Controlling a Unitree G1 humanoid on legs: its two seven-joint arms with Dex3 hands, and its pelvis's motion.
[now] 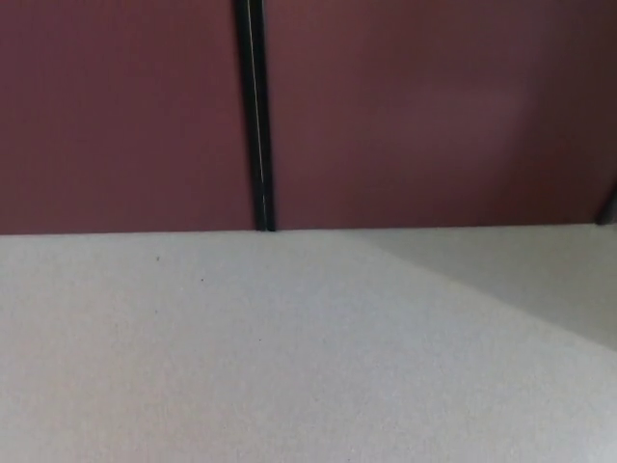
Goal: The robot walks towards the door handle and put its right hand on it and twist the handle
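The head view shows a dark maroon, flat wall or door surface [125, 106] filling the far half of the scene. A narrow black vertical strip [256, 116] with a thin pale line down its centre divides this surface into a left panel and a wider right panel [434, 106]. The strip runs from the top edge of the view down to the line where the maroon surface meets the floor.

The near half of the scene is a pale grey, finely speckled floor [241, 367]. A slightly darker wedge of the floor [540, 270] lies at the far right, bounded by a diagonal edge that runs from near the base of the strip toward the right edge. A small dark object [608, 207] is cut off by the right edge at the junction of maroon surface and floor; its identity cannot be determined.

Door handle: not visible in this view, so its position cannot be stated.

Left hand: outside the view; its state cannot be determined.

Right hand: outside the view; its state cannot be determined.
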